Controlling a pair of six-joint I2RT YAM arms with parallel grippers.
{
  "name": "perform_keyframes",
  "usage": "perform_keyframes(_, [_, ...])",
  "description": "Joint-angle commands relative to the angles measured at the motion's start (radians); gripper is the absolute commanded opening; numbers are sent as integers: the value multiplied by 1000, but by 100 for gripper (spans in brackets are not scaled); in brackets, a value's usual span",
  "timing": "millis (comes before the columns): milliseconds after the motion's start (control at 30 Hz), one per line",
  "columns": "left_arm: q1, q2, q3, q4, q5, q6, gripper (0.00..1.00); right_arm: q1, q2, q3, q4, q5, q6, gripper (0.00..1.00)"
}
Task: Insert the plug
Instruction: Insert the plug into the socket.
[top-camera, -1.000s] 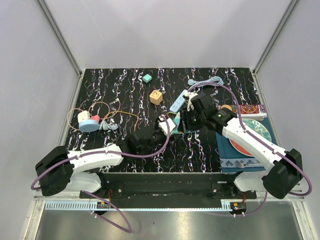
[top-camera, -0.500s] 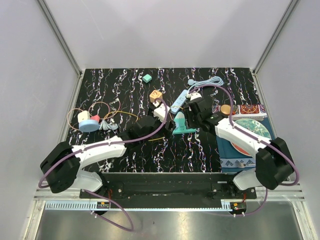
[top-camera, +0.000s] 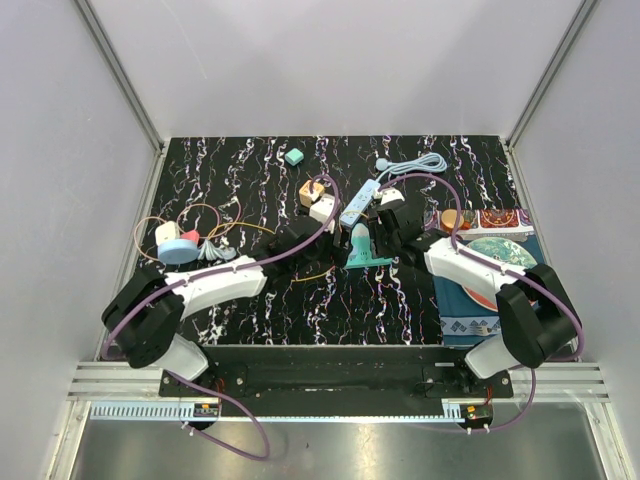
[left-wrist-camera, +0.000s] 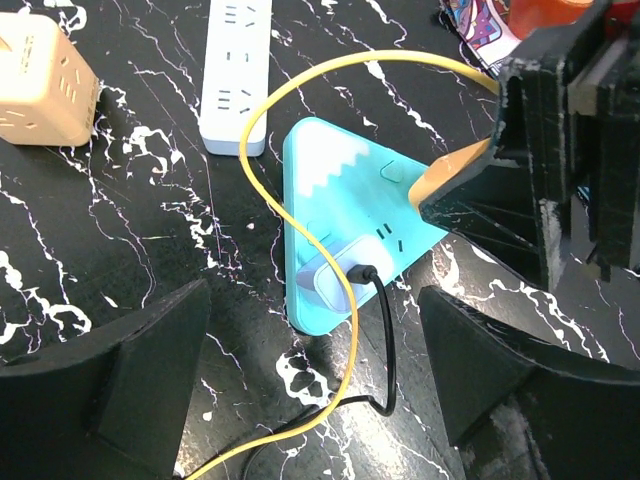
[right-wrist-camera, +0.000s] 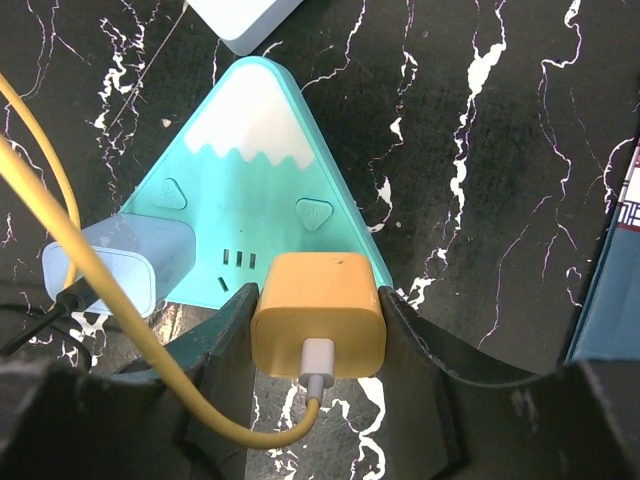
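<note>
The orange plug (right-wrist-camera: 317, 330), lower centre, looks light and rigid, its flat sides pinched by the right gripper (right-wrist-camera: 318, 303); the left gripper (left-wrist-camera: 312, 305) gapes empty.

Table top (left-wrist-camera: 150, 230): black with white veining, marble look, smooth, slight sheen.
Teal power strip (right-wrist-camera: 255, 190): smooth plastic, satin finish, with a white peak.
Orange plug (right-wrist-camera: 318, 312): smooth matt plastic.
Pale blue charger (right-wrist-camera: 120, 262): smooth plastic, soft sheen.
Yellow cable (left-wrist-camera: 247, 160): smooth rubbery sheath, slightly glossy.
White power strip (left-wrist-camera: 235, 75): smooth, glossy plastic.
Beige cube (left-wrist-camera: 40, 85): matt plastic.
Left gripper fingers (left-wrist-camera: 140, 370): black plastic, matt, finely ridged, pale scuffs at the edges.
</note>
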Motion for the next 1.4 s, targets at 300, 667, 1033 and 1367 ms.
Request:
perform_keyframes(300, [11,83,93,-47,41,-76,87,-11,-24,-38,54,14,15,0])
perform_keyframes(667, [10,112,110,-69,45,-84,85,-14,-72,-31,46,12,15,0])
perform_keyframes(1033, [11,115,113,-78,52,-87,84,-14,-39,-37,39,6,31,0])
perform_keyframes(1367, [10,117,114,-79,58,-90,84,-14,-9,-45,36,6,34,0])
